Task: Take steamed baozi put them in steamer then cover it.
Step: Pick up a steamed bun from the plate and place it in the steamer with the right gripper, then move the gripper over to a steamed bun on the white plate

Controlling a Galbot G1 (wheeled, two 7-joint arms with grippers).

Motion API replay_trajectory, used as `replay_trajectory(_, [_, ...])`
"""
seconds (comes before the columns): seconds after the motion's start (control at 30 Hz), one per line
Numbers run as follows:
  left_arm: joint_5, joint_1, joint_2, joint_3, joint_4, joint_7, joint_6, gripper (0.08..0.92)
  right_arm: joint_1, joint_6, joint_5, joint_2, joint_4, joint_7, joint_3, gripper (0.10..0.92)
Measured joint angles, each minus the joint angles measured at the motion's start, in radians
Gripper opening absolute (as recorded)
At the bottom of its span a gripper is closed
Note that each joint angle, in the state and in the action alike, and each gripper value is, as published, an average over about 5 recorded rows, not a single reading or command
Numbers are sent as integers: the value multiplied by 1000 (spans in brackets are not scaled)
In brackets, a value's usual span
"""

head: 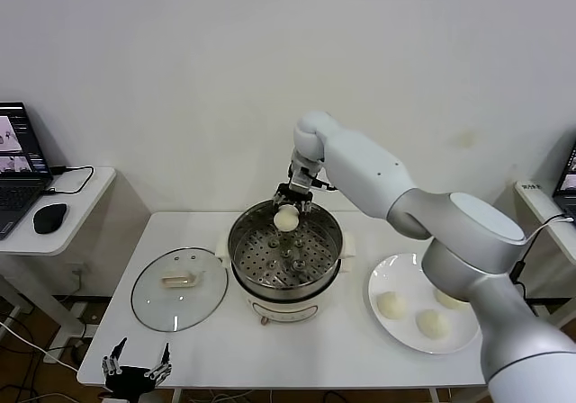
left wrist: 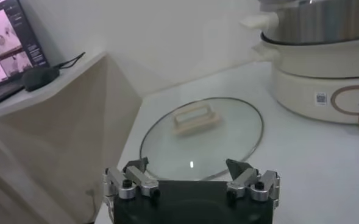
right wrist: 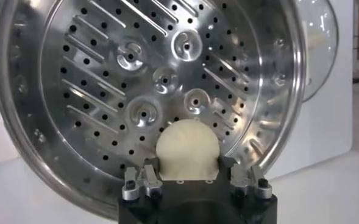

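Note:
My right gripper (head: 287, 207) is shut on a cream-white baozi (head: 285, 218) and holds it over the far rim of the steamer (head: 243, 255), above the perforated tray (head: 286, 252). In the right wrist view the baozi (right wrist: 186, 148) sits between the fingers, over the bare tray (right wrist: 106, 79). Three more baozi (head: 391, 305) lie on the white plate (head: 392, 335) to the right. The glass cover (head: 179, 288) with its cream handle lies flat on the table left of the steamer; it also shows in the left wrist view (left wrist: 202, 137). My left gripper (head: 135, 363) is open and idle at the table's front left edge.
A side desk at the left holds a laptop (head: 20, 165) and a black mouse (head: 49, 217). The steamer's cream base (left wrist: 325, 85) stands right of the cover. Another desk edge shows at far right.

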Motion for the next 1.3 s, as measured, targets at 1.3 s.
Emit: replay_trajectory(1.3, [-9,11,1,11,-43,42,4,823,143,-551,461,-337,370,-90,-11,823])
